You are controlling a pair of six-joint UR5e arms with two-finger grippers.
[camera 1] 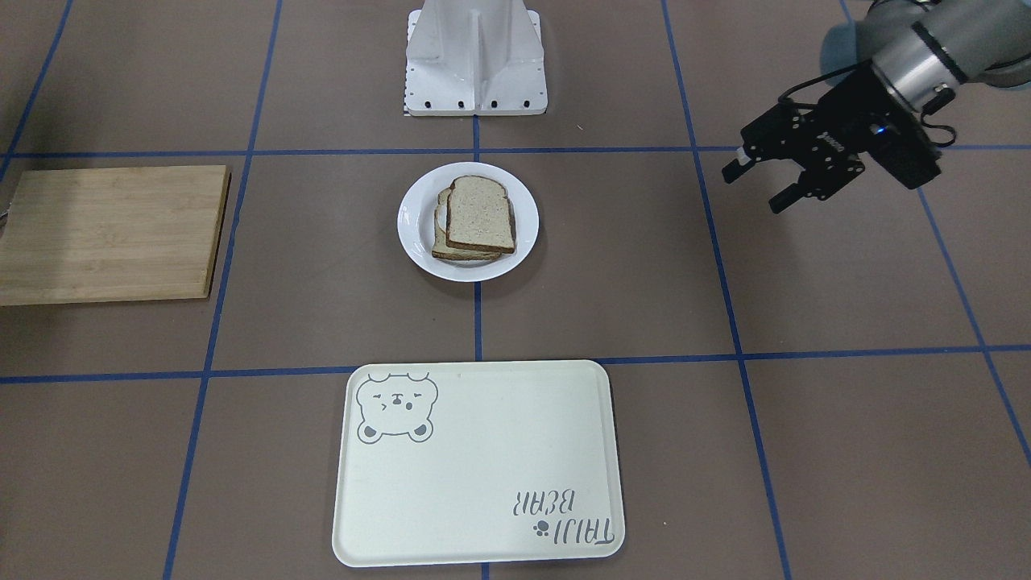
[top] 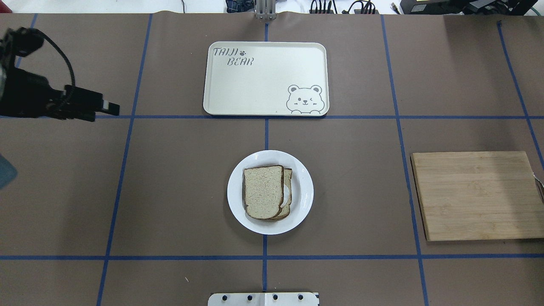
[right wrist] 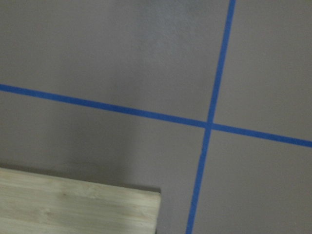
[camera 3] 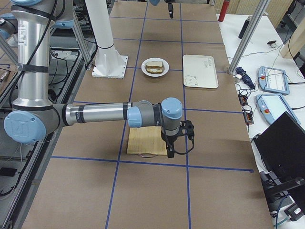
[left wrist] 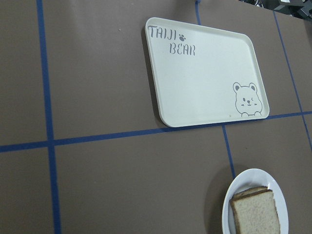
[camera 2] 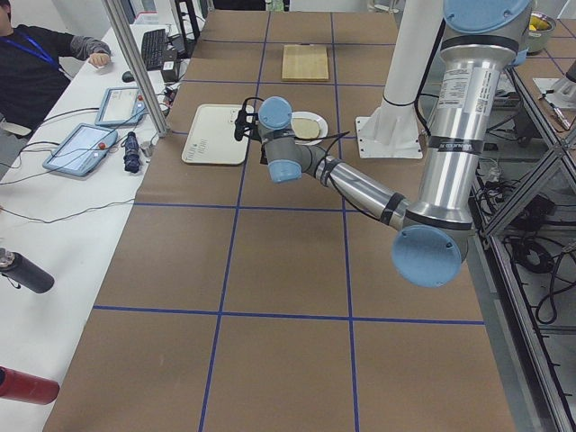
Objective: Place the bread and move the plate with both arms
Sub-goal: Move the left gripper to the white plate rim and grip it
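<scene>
Bread [top: 263,191] on plate [top: 304,187] at bench [top: 170,191] centre, stacked atop second slice. Overhead view: tray [top: 255,85] at 12 o'clock from plate, wooden board [top: 476,195] at 3 o'clock. Left gripper [camera 1: 755,187] at 10 o'clock, well apart, jaws parted, empty. Right gripper [camera 3: 170,151] near board's corner; fully open.

A robotics lab, not a kitchen. The table [top: 170,191] is covered in brown paper marked off in a grid of blue tape [top: 170,257], and a silver industrial robot arm [camera 3: 95,114] reaches over it. Alongside runs a white desk [camera 2: 63,225] with control tablets [camera 2: 83,147], a keyboard [camera 2: 155,47] and a laptop [camera 3: 281,143] — a person [camera 2: 31,63] sits there. Aluminium posts [camera 2: 135,63] frame the bench.
</scene>
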